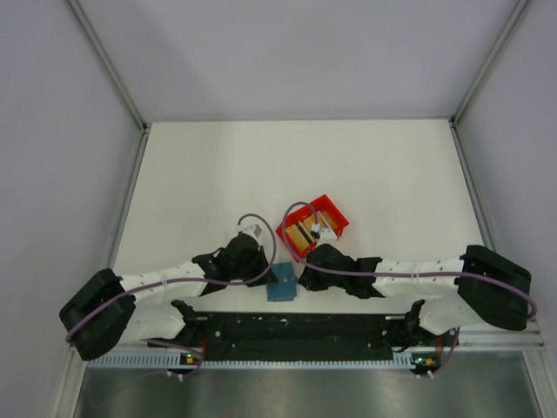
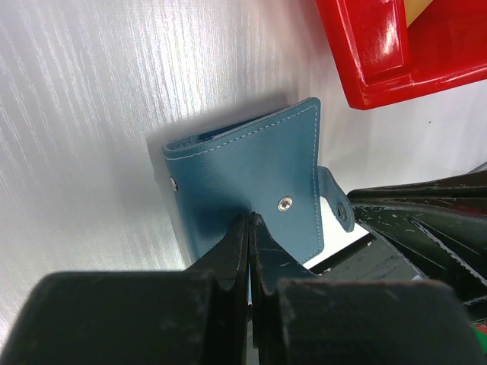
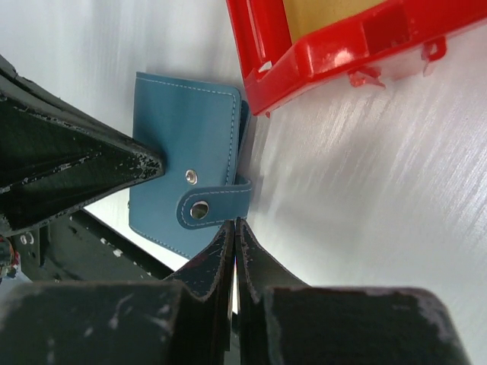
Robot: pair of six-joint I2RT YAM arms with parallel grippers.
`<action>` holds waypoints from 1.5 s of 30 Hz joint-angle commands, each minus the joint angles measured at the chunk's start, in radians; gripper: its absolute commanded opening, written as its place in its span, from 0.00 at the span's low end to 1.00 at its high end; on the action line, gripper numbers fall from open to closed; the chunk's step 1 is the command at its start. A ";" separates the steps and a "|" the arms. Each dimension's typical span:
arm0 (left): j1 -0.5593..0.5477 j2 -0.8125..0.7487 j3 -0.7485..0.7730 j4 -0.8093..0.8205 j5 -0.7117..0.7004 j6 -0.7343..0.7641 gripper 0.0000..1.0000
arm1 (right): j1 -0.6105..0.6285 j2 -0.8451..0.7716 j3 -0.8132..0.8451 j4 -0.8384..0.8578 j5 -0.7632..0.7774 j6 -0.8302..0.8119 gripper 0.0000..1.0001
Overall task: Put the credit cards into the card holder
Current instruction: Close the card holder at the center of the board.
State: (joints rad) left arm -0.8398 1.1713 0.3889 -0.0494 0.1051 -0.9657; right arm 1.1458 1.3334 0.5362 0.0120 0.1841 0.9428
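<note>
Near the front edge of the white, faintly streaked counter (image 1: 348, 157): the holder (image 1: 281, 285), small, squarish, flat, in teal leatherette with pale stitching along every edge; folded shut, cover a little raised in the left wrist view, a dark gap showing along its top edge; round metal stud (image 2: 284, 203) on the cover; rounded strap (image 3: 213, 205) with its own snap wrapped round one side, sticking up off the cover, clear of the stud, not pressed onto it.

Left end effector (image 2: 251, 222): black, scuffed fingers squeezed together to a hairline slit, nothing visible between them; tips against the cover just beside the stud. Right end effector (image 3: 234, 226): likewise pinched fully together, nothing between the tapered tips; tips just under the strap's edge, touching or not cannot be told. From above, both meeting at the holder, one from each side.

Just beyond the holder: a red bin (image 1: 335, 212), glossy moulded plastic, rectangular, thick-rimmed, set at a slant, one corner just beside the holder's far edge. Inside the bin: the cards (image 1: 302, 233), thin, flat, rectangular; a tan one plainest, something darker alongside; number impossible to tell.
</note>
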 commanded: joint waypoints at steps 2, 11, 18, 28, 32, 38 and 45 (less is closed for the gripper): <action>-0.001 0.005 -0.024 -0.044 -0.042 0.036 0.00 | -0.021 0.033 0.053 0.074 -0.032 -0.018 0.00; -0.001 0.008 -0.015 -0.052 -0.042 0.045 0.00 | -0.023 0.056 0.076 0.091 -0.060 -0.038 0.00; 0.001 0.008 -0.010 -0.055 -0.045 0.045 0.00 | -0.023 0.088 0.099 0.091 -0.077 -0.042 0.00; -0.001 0.008 -0.004 -0.055 -0.041 0.056 0.00 | -0.026 0.122 0.122 0.100 -0.084 -0.056 0.00; -0.001 0.007 -0.002 -0.055 -0.038 0.056 0.00 | -0.026 0.142 0.131 0.108 -0.098 -0.056 0.00; -0.002 0.008 0.001 -0.058 -0.039 0.058 0.00 | -0.026 0.164 0.137 0.102 -0.092 -0.050 0.00; 0.001 0.008 0.002 -0.053 -0.035 0.068 0.00 | -0.024 0.179 0.139 0.109 -0.092 -0.049 0.00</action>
State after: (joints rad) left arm -0.8398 1.1713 0.3904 -0.0490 0.1085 -0.9390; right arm 1.1290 1.4967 0.6388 0.0917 0.0879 0.9043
